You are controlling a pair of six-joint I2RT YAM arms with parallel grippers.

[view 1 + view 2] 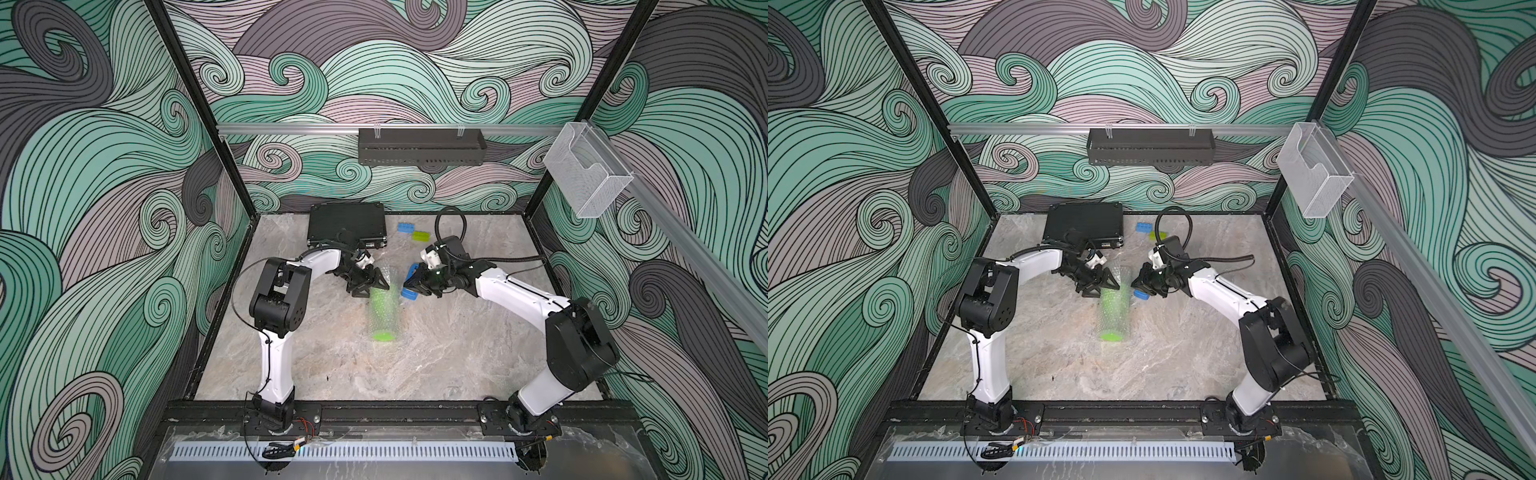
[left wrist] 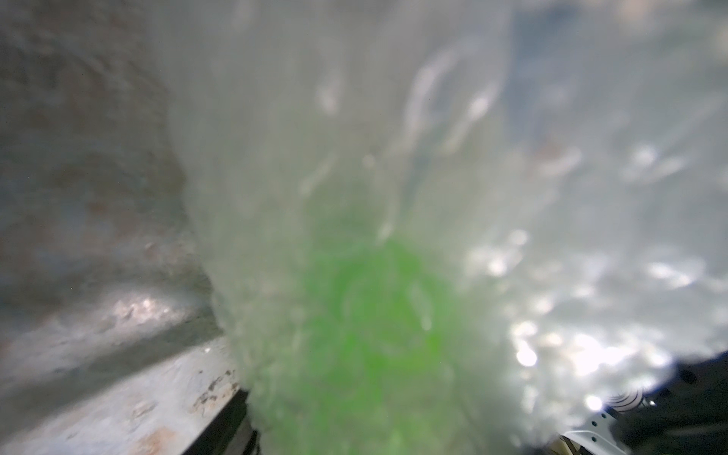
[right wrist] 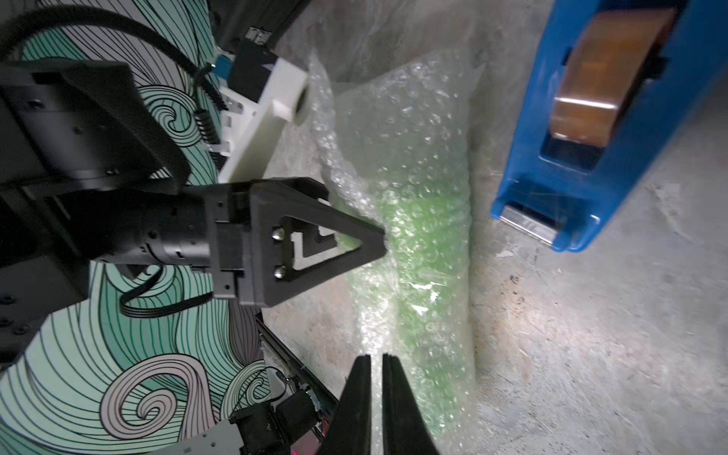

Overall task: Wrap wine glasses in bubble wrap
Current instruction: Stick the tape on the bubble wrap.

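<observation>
**Left arm** [image 1: 272, 361]: rises from its base at lower left of centre in both top views, bends at a black elbow, and reaches toward the middle of the frame. **Left gripper** [image 1: 370, 286]: angled downward and to the right, with its triangular fingers [image 3: 256, 220] standing apart. Whether they clamp cannot be told. **Right arm** [image 1: 515, 297]: rises from lower right, folds at its elbow, and stretches leftward, low. **Right gripper** [image 3: 376, 360]: faces the left gripper, near but apart. Its jaws are drawn together, with only a thin slit between the fingertips [image 3: 359, 382] in the right wrist view.
</observation>
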